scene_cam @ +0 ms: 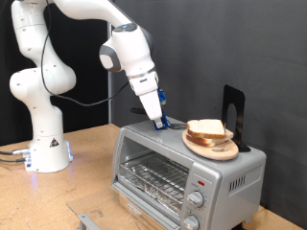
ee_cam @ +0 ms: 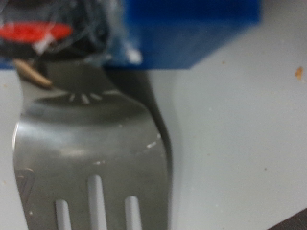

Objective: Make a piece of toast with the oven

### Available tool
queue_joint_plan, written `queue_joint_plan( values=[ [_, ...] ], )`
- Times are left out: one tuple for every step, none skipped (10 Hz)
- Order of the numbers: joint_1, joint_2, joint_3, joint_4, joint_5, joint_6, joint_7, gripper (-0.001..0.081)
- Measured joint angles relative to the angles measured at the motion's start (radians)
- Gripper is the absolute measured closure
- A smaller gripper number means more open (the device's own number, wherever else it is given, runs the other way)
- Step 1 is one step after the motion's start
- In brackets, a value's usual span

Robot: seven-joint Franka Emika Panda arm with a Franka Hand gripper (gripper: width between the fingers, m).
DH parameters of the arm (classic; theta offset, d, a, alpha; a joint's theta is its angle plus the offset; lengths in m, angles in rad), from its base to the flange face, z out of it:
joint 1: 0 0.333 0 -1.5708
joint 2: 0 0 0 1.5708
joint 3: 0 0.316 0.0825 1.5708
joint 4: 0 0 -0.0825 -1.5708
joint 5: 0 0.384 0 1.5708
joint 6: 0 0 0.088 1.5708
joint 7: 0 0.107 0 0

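Item: oven [scene_cam: 182, 171], silver countertop toaster type, standing on a wooden bench [scene_cam: 91, 149] at the exterior view's lower right. Glass front door is folded down open toward the near left; wire rack [scene_cam: 153, 174] visible inside; two round knobs [scene_cam: 195, 199] stacked at the near right end of the front. Item: round wooden plate [scene_cam: 213, 148], resting on the oven roof toward its right end, carrying a stack of bread slices. Top slice, the piece of toast [scene_cam: 206, 127], lies flat, pale face up, tan crust around; squarish, so no clear long axis, one corner pointing roughly to the exterior view's left. Item: black upright bracket [scene_cam: 234, 115] just behind the plate. Item: white robot arm, base on the bench at far left, reaching down to the oven roof. Gripper [scene_cam: 159, 123] with blue pads touches or nearly touches the roof just left of the plate. Wrist view shows a metal fork [ee_cam: 91, 163], close and blurred, tines pointing away from the hand, over the grey roof surface. Whether the jaws clamp the fork, or how wide they stand, cannot be told.
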Motion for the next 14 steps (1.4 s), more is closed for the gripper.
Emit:
queue_joint_plan(
  values=[
    [0.001, 0.000, 0.000, 0.001, 0.000, 0.000, -0.001, -0.0002],
    [0.002, 0.000, 0.000, 0.002, 0.002, 0.000, -0.003, -0.0002],
    [0.003, 0.000, 0.000, 0.002, 0.004, 0.000, -0.005, -0.0002],
    [0.005, 0.000, 0.000, 0.002, 0.005, 0.000, -0.005, -0.0002],
    [0.005, 0.001, 0.001, 0.002, 0.005, 0.000, -0.005, -0.0002],
    [0.005, 0.003, 0.001, 0.002, 0.006, 0.000, -0.005, 0.0101],
    [0.005, 0.005, 0.001, 0.002, 0.007, 0.000, -0.005, 0.0237],
    [0.005, 0.006, 0.001, 0.002, 0.008, 0.000, -0.005, 0.0237],
    [0.005, 0.007, 0.001, 0.002, 0.010, 0.000, -0.005, 0.0237],
    [0.005, 0.009, 0.001, 0.002, 0.012, 0.000, -0.005, 0.0406],
    [0.005, 0.009, 0.001, 0.002, 0.020, 0.000, -0.006, 0.0406],
    [0.005, 0.009, 0.001, 0.002, 0.031, 0.000, -0.011, 0.0406],
    [0.005, 0.008, 0.000, 0.004, 0.049, 0.000, -0.026, 0.0406],
    [0.005, 0.005, -0.001, 0.008, 0.070, 0.000, -0.047, 0.0406]
  ],
)
